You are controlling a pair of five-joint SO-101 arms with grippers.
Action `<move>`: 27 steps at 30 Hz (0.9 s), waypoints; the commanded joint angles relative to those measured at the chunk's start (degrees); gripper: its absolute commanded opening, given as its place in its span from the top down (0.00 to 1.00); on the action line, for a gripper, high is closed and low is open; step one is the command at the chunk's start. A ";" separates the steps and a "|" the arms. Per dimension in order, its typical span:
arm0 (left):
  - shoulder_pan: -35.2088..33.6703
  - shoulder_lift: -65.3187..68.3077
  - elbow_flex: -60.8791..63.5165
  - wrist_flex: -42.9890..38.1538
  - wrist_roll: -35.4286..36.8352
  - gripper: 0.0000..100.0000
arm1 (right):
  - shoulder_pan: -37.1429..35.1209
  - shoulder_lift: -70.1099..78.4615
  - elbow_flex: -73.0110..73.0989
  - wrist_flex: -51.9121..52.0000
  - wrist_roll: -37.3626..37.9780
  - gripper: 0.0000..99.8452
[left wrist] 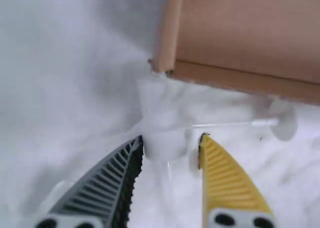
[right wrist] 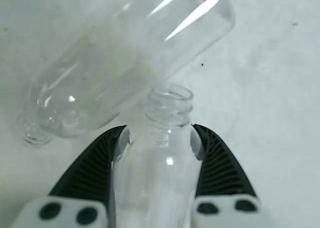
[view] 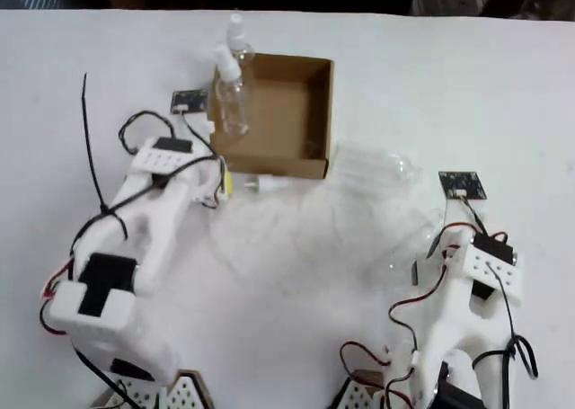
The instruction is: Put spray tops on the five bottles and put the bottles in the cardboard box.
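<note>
- Your left arm's gripper (left wrist: 170, 139) sits just off the near-left corner of the open brown cardboard box (view: 296, 94). Its grey and yellow fingers are spread.
- A white plastic spray top (left wrist: 162, 140) lies between those fingers, on the white table (view: 503, 85), just in front of the box's near wall. The grey finger (left wrist: 127, 160) touches its collar. The yellow finger (left wrist: 220, 173) stands slightly clear of it.
- Your right arm's gripper (right wrist: 159, 132) is well away from the box, off its near-right side. Its black fingers are pinching a clear, uncapped plastic bottle (right wrist: 167, 153) at the shoulder, with the open neck pointing away from the wrist.
- A second clear uncapped bottle (right wrist: 130, 62) lies on its side on the table just beyond the gripped one, between it and the box.
- A clear bottle with a white spray top fitted (view: 231, 99) stands against the box's left wall.
- Another topped bottle (view: 238, 33) shows at the box's far-left corner. You cannot tell from here whether it stands inside or just outside.
</note>
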 commanded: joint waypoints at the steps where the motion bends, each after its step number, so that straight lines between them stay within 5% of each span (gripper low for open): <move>1: -2.59 0.84 -4.66 -0.97 4.04 0.82 | -2.07 -1.63 -0.09 -0.66 -0.26 0.98; 19: 0.48 7.25 -8.00 0.62 4.66 0.83 | -2.42 -1.54 0.00 -0.66 -0.18 0.98; 24: 0.40 10.51 -12.22 3.78 4.66 0.98 | -2.42 -1.54 0.09 -0.66 -0.18 0.98; 27: 0.75 11.03 -13.01 6.07 4.57 0.96 | -3.65 -1.54 0.79 -0.75 -0.18 0.98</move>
